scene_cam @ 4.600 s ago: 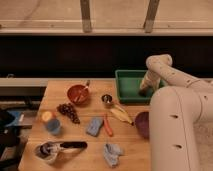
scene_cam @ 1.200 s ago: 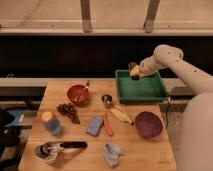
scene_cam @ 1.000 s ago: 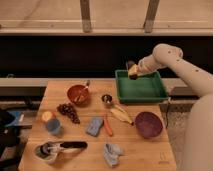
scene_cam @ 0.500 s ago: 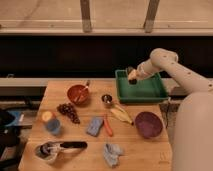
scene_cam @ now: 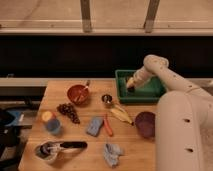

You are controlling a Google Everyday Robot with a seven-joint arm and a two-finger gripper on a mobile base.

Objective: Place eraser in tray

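Observation:
The green tray [scene_cam: 150,92] stands at the back right of the wooden table. My gripper [scene_cam: 131,86] reaches down into the tray's left half from the arm that arches over it. A small dark shape, seemingly the eraser [scene_cam: 131,90], shows right at the gripper's tip. I cannot tell whether it rests on the tray floor or is still held.
On the table are a red bowl [scene_cam: 78,93] with a spoon, a metal cup [scene_cam: 106,99], a banana [scene_cam: 120,114], dark grapes [scene_cam: 68,111], a light blue pad [scene_cam: 93,126], a purple bowl [scene_cam: 145,123], a blue cup [scene_cam: 50,123], a cloth [scene_cam: 112,152] and a black-handled tool [scene_cam: 62,146].
The gripper was above the tray's left rear corner with a small dark thing. It has since come forward into the tray's left half. Nothing else moved.

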